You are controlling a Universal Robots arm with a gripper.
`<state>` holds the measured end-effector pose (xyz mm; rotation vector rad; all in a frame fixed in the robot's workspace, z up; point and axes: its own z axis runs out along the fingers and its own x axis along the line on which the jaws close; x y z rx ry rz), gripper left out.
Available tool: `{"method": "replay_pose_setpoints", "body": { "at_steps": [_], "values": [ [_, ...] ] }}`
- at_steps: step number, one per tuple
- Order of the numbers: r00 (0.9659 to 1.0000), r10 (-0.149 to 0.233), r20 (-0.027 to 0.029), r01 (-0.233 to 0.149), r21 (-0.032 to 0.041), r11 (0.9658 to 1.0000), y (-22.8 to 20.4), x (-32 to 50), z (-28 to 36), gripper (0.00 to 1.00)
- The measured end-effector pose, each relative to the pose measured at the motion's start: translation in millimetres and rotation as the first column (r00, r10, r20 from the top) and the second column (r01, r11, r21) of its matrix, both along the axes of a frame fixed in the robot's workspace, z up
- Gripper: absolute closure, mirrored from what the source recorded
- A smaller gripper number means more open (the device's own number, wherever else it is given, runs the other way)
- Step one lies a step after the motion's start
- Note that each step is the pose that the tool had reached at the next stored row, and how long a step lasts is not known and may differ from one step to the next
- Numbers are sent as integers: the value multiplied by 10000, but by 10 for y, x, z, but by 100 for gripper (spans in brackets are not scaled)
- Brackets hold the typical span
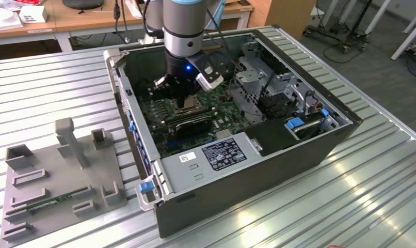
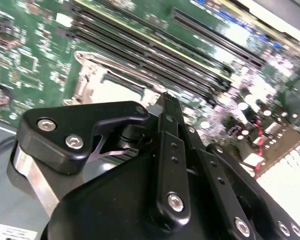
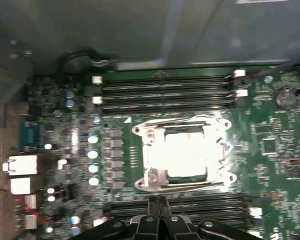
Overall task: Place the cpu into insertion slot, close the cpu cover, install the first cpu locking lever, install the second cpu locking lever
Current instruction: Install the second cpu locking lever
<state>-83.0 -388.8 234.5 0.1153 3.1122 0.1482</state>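
Note:
My gripper point(image 1: 188, 105) hangs inside the open computer case, low over the green motherboard. In the first wrist view its fingertips point(image 3: 157, 200) are pressed together with nothing between them, just off one edge of the insertion slot point(image 3: 182, 152). The silvery cpu cover point(image 3: 147, 150) lies flat over the slot. The cpu point(image 3: 182, 155) shows as a pale square in its cut-out centre, washed out by glare. Thin wire levers point(image 3: 180, 119) run along two sides of the frame. In the second wrist view the gripper point(image 2: 167, 98) stands beside the slot's metal rim point(image 2: 92, 80).
Long black memory slots point(image 3: 165, 87) flank the socket on both sides. The case walls point(image 1: 125, 103), a metal drive cage point(image 1: 263, 82) and the power supply point(image 1: 215, 155) surround the board. A grey fixture plate point(image 1: 57, 181) lies on the slatted table at the exterior view's left.

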Motion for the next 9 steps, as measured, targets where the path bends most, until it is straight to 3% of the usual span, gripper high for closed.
{"method": "replay_pose_setpoints", "body": {
  "at_steps": [7, 9],
  "values": [
    [10000, 0, -3, 0, 1, 10000, 6, 268, -1, 89],
    [10000, -1, -3, 1, 1, 10000, 31, 301, -2, 89]
  ]
}}
